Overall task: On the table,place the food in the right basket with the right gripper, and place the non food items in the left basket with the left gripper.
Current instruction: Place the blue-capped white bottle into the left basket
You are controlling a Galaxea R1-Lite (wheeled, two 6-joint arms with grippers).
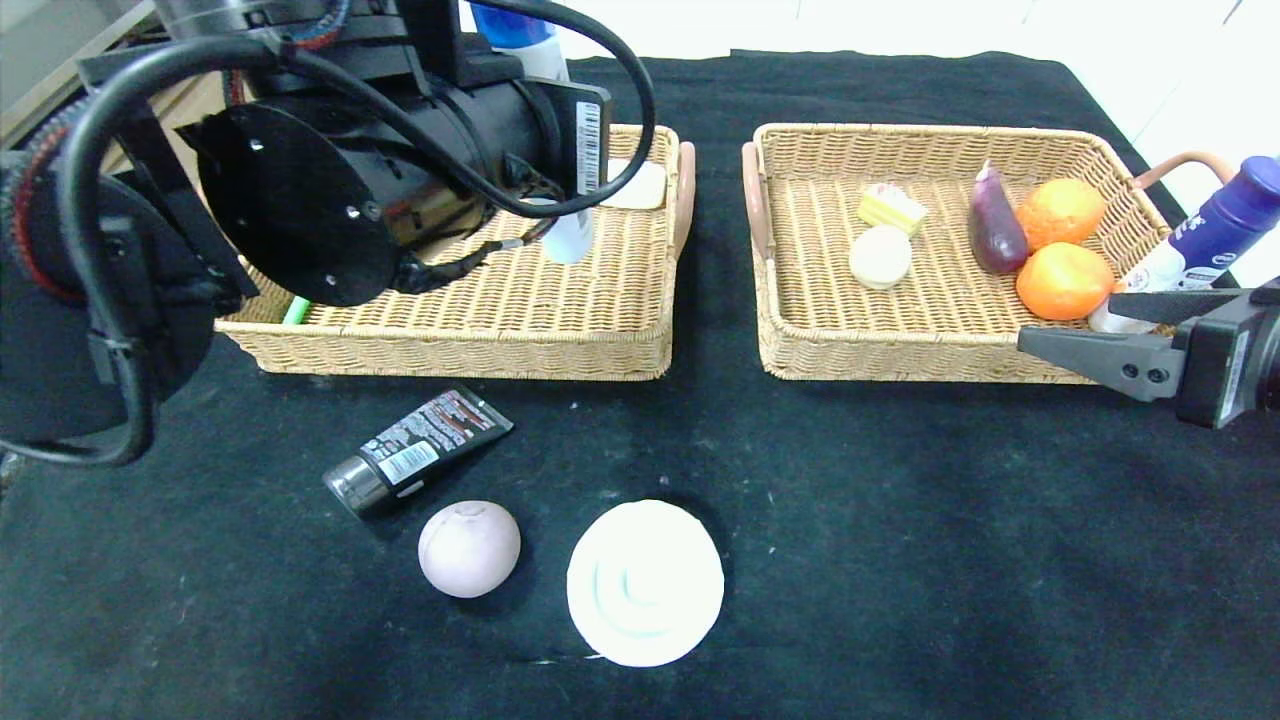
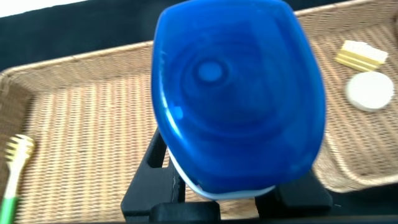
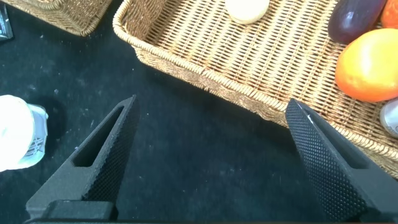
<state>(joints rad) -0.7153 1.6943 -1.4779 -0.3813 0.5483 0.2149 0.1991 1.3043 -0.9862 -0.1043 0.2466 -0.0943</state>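
Note:
My left gripper (image 2: 227, 186) is shut on the white bottle with the blue cap (image 2: 239, 99) and holds it above the left basket (image 1: 600, 330). In the head view the bottle's white end (image 1: 570, 240) shows below the bulky left arm. The black tube (image 1: 415, 450), the pinkish-mauve bun (image 1: 469, 548) and the round white dish (image 1: 645, 582) lie on the black table (image 1: 900, 520) in front of the baskets. The yellow cake slice (image 1: 892, 208) and the cream bun (image 1: 880, 257) lie in the right basket (image 1: 900, 350). My right gripper (image 1: 1100, 330) is open and empty at that basket's front right corner.
The right basket also holds a purple eggplant (image 1: 995, 232) and two oranges (image 1: 1064, 281). A dark-blue-capped bottle (image 1: 1215, 230) leans inside it against its right edge. The left basket holds a pale block (image 1: 640, 185) and a green-handled fork (image 2: 15, 162).

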